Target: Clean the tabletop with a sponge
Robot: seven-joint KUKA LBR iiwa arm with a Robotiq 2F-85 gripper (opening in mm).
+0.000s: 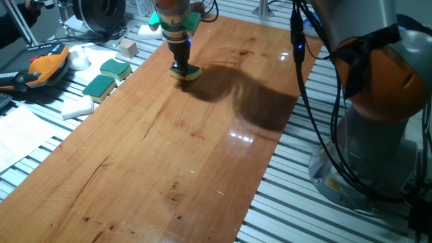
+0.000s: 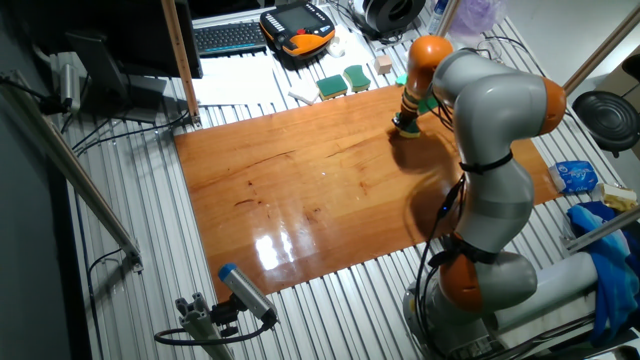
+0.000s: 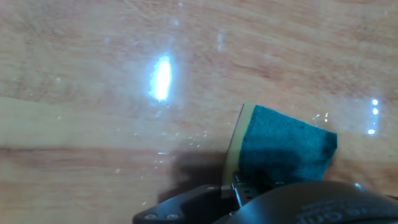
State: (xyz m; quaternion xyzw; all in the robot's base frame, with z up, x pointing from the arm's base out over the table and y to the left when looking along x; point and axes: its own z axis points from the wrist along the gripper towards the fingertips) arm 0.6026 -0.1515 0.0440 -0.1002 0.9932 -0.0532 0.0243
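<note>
The tabletop (image 1: pixel 189 142) is a long glossy reddish-brown wooden board; it also shows in the other fixed view (image 2: pixel 320 190) and fills the hand view (image 3: pixel 124 74). The sponge (image 1: pixel 185 72) is a small block with a teal-green top over a yellow base, held just above the board near its far end. It also shows in the other fixed view (image 2: pixel 406 127) and the hand view (image 3: pixel 283 146). My gripper (image 1: pixel 181 64) points straight down and is shut on the sponge; it also shows in the other fixed view (image 2: pixel 408 115).
Two spare green-and-yellow sponges (image 1: pixel 108 77) and a white foam block (image 1: pixel 77 106) lie on the ribbed slats left of the board. A small wooden cube (image 1: pixel 127 48) and an orange pendant (image 1: pixel 40 67) lie further back. The arm's base (image 1: pixel 378 135) stands at the right.
</note>
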